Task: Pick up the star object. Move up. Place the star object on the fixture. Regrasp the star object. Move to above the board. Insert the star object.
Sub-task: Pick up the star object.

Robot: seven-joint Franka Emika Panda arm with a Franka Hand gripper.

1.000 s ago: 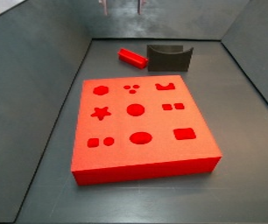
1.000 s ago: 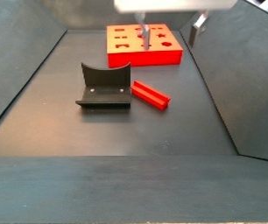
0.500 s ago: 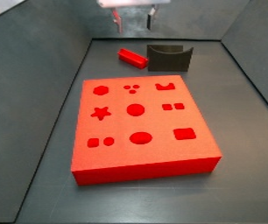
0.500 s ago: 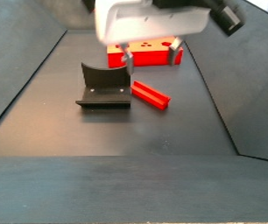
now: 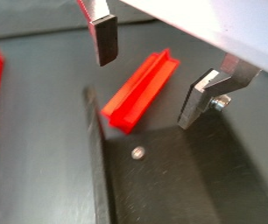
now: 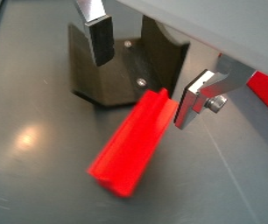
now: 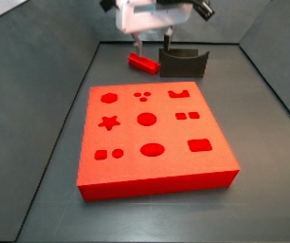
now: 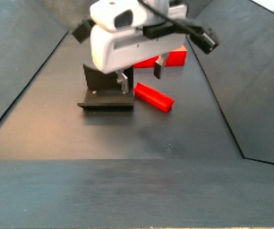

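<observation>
— Since a second ago the white arm has come down from the top of the bin, and its two-finger gripper [image 7: 152, 45] now hangs low over the slim bright red star-section peg [image 7: 142, 63]. How do the jaws stand?

— Wide apart. In both wrist views the flat silver fingers [image 5: 102, 36] [image 6: 99, 34] straddle the star object [image 5: 141, 87] [image 6: 136, 144], one on each side, with clear floor between each plate and the peg. Nothing is between them but that peg, and it is not held.

— Where does it lie?

— Flat on the dark floor, just beside the small dark grey-black fixture [image 7: 183, 62], which has a U-shaped notch in its top. A side view shows the peg [image 8: 153, 97] lying slantwise next to the fixture [image 8: 105, 90]; whether they touch I cannot tell.

— And the big red slab with the shaped holes?

— That board [image 7: 151, 142] sits apart from the peg, nearer the camera in that side view, its star hole [image 7: 110, 121] unfilled.
</observation>
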